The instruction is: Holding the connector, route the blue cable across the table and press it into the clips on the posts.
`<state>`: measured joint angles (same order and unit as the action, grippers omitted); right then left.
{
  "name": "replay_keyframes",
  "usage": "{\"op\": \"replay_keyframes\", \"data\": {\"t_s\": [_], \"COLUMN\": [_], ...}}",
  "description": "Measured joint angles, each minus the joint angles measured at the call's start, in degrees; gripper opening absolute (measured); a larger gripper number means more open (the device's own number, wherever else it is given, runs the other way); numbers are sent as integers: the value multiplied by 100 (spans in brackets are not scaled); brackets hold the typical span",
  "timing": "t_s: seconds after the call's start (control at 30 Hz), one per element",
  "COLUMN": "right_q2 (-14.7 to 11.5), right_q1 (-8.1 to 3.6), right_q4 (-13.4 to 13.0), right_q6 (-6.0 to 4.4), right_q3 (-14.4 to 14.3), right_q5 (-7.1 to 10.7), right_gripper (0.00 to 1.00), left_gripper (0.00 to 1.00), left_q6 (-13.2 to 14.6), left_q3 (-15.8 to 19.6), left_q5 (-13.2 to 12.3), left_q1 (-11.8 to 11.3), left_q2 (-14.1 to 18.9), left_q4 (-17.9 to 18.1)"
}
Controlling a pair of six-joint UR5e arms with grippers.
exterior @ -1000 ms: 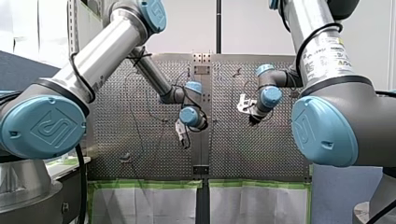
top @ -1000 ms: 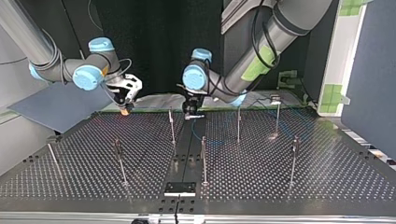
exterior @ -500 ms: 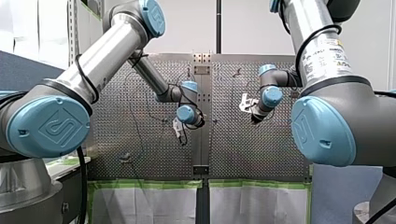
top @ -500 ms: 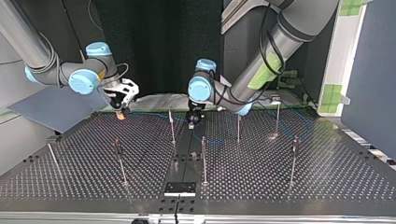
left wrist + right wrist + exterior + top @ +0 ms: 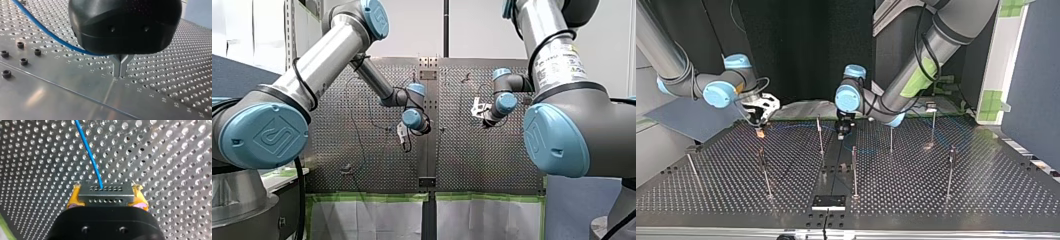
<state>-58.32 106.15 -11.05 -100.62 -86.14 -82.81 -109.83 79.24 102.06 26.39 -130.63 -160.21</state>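
Step in hand looks like routing. The right gripper [image 5: 106, 192] has its yellow pads clamped on the connector [image 5: 106, 196], and the blue cable [image 5: 90, 155] runs from it over the table [image 5: 936, 200]. The left gripper [image 5: 120, 72] has its metal fingers almost together, tips at the table. The cable passes under its body, can't tell if it's pinched. To do this well: grip firm, light tension, line the cable over the nearest post [image 5: 820, 135], press straight down. No containers in view; clips too small to tell if filled.
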Motion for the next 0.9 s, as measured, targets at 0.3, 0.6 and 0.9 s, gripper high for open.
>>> {"op": "replay_keyframes", "data": {"t_s": [0.3, 0.6, 0.9], "right_q2": [317, 517, 518], "right_q1": [-34, -136, -226], "right_q4": [-158, -286, -272], "right_q6": [74, 31, 65], "right_q3": [287, 467, 481], "right_q5": [258, 448, 475], "right_gripper": [0, 0, 0], "left_gripper": [10, 44, 100], "left_q6": [54, 94, 173], "left_q3": [-7, -8, -7], "left_q5": [75, 227, 261], "left_q1": [75, 183, 272], "left_q2": [0, 0, 14], "left_q4": [-62, -72, -343]}}
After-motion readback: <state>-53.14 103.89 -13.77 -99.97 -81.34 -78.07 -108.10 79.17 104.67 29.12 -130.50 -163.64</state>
